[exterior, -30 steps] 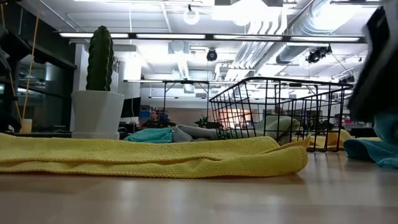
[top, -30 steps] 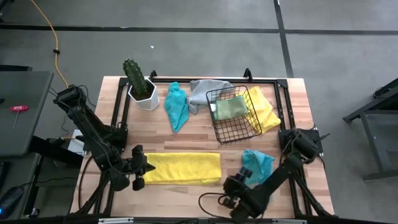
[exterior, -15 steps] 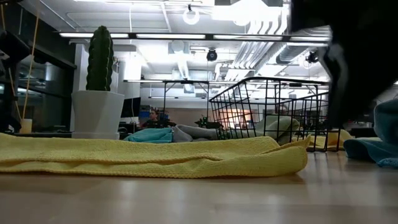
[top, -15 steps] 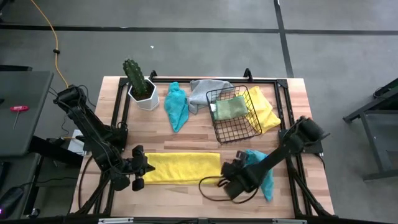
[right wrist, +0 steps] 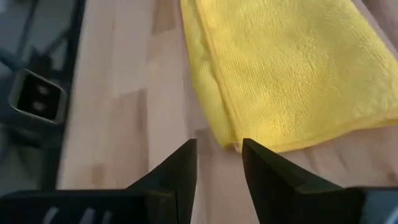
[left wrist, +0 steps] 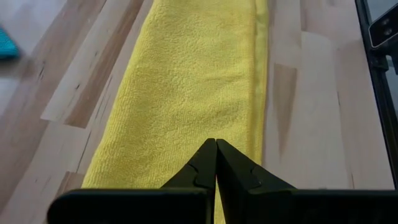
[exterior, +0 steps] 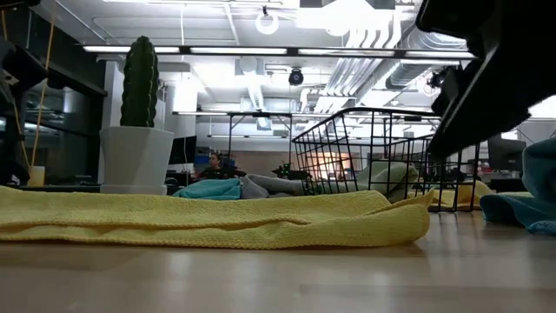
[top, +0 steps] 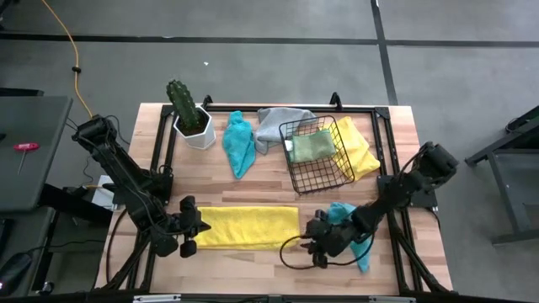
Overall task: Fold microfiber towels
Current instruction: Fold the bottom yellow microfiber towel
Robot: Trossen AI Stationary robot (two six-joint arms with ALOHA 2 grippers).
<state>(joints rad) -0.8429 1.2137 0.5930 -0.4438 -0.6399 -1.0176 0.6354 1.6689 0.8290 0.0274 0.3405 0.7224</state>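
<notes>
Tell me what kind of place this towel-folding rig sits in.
Probably an open-plan lab or workshop: exposed ceiling ducts and strip lights, a bare concrete floor, and a wooden bench with a yellow towel.

folded yellow microfiber towel (top: 248,227): long flat strip, table front | crumpled teal microfiber towel (top: 238,141): beside cactus pot | second teal towel (top: 355,229): bunched, front right | grey towel (top: 273,124): rumpled, behind basket | light green towel (top: 312,146): folded, inside basket | second yellow towel (top: 357,150): under basket's right side
</notes>
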